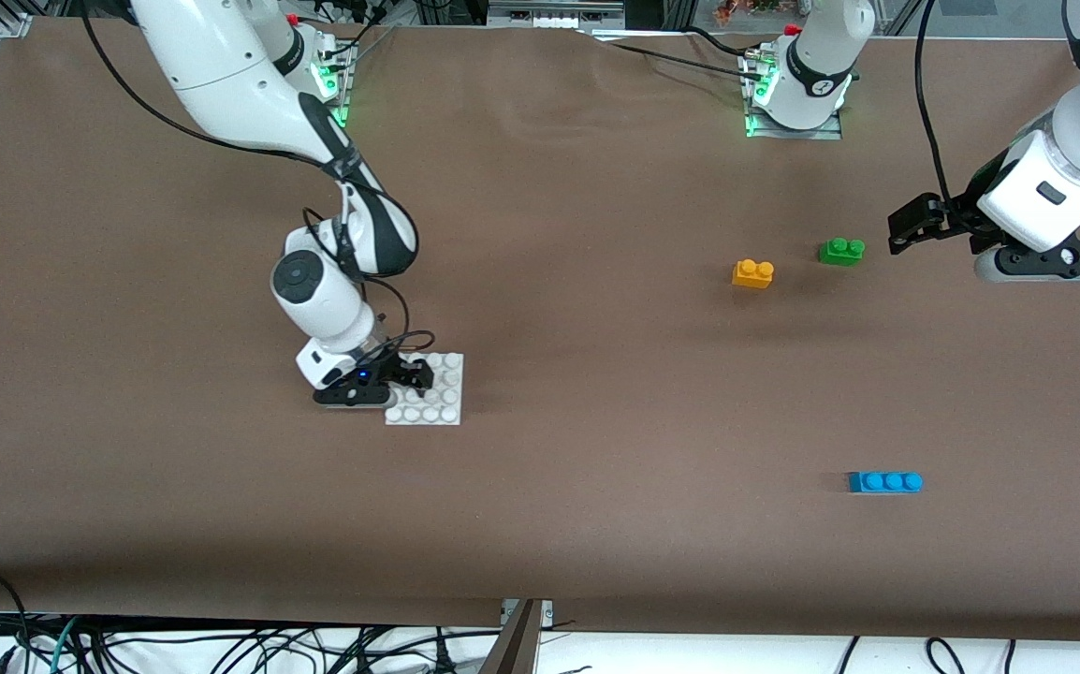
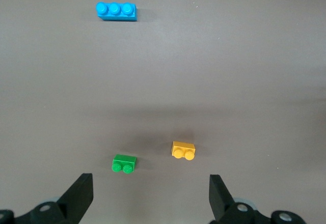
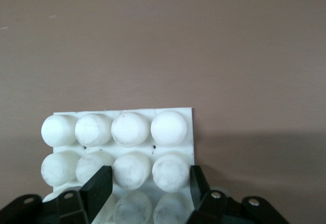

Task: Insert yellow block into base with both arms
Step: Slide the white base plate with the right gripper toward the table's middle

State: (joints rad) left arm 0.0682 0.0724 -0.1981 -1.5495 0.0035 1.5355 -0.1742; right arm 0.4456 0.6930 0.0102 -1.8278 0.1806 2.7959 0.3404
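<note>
The right gripper [image 1: 406, 374] sits low on the base [image 1: 437, 398], at the edge of the plate toward the right arm's end of the table; in the right wrist view its fingers [image 3: 99, 186] stand a little apart around two of the white studs, pressing there rather than clamped on anything, so the plate is being pushed across the table [image 1: 540, 524]; the left gripper [image 1: 914, 225] hangs spread wide and empty in the air just beside the green brick [image 1: 841, 250], toward the left arm's end; the yellow block [image 1: 752, 272] lies untouched on the table, studs up, near the green brick and slightly nearer the front camera, well apart from the base; the blue brick [image 1: 884, 481] lies nearer the camera again, out of the way; the step in hand appears to be the approach to the pick, with insertion not yet begun; the next move likely calls for the left arm to shift over the yellow block, pass the green one, descend and close across its short sides, then carry it to the free studs of the base.
</note>
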